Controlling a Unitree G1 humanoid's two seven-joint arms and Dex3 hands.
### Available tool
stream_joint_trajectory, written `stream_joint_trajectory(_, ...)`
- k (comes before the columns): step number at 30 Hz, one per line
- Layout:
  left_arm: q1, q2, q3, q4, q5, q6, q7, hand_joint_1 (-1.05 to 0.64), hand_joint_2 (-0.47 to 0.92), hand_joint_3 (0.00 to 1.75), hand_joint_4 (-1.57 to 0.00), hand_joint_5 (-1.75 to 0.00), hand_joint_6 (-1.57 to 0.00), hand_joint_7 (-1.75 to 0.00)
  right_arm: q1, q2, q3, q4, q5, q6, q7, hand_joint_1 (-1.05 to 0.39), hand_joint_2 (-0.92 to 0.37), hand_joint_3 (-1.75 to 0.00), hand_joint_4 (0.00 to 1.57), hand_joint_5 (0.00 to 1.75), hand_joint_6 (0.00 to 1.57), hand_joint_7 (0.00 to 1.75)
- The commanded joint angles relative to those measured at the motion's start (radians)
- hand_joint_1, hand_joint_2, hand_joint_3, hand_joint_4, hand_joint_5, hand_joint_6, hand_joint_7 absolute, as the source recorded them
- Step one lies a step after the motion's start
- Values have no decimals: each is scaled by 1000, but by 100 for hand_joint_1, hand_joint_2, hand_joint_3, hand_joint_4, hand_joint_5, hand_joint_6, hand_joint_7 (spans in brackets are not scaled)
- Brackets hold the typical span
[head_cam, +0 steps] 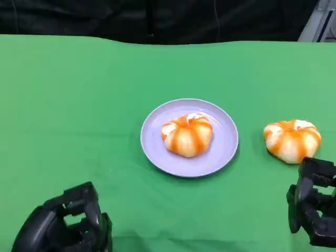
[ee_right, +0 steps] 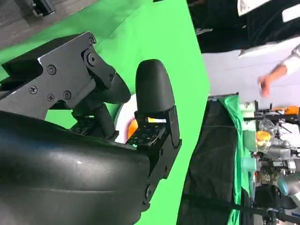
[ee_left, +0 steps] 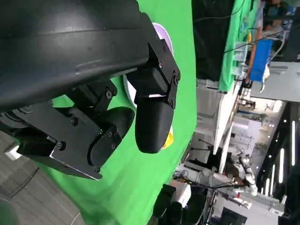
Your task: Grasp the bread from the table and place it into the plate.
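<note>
Two buns: one (head_cam: 187, 135) sitting on lavender plate (head_cam: 226, 149), other bread (head_cam: 292, 139) on green table (head_cam: 79, 105) just past right hand (head_cam: 312, 207). Right hand and left hand (head_cam: 65, 226) both raised, empty, fingers apart.

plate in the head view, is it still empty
No, one bread already lies on the plate, while a second bread sits on the green table.

Lavender plate (head_cam: 223, 152); two cream breads (head_cam: 187, 135) (head_cam: 292, 139), orange stripes; green tablecloth (head_cam: 79, 105); black hands (head_cam: 65, 223) (head_cam: 313, 207).

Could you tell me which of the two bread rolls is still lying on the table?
The bread roll near the right hand; the other roll sits on the plate.
</note>
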Motion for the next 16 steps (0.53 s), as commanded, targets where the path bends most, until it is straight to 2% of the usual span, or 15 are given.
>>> stream_joint_trajectory(1, -14, -1, 20, 5, 11, 6, 6, 4, 58, 133, -97, -175, -79, -175, 5, -19, -17, -16, 1, 11, -9, 4, -52, -123, 88, 173, 81, 152)
stream_joint_trajectory(16, -15, 3, 38, -13, 43, 29, 18, 9, 62, 133, -97, -175, -77, -175, 11, -9, 2, -26, -7, -7, -18, 0, -52, -123, 85, 172, 80, 151)
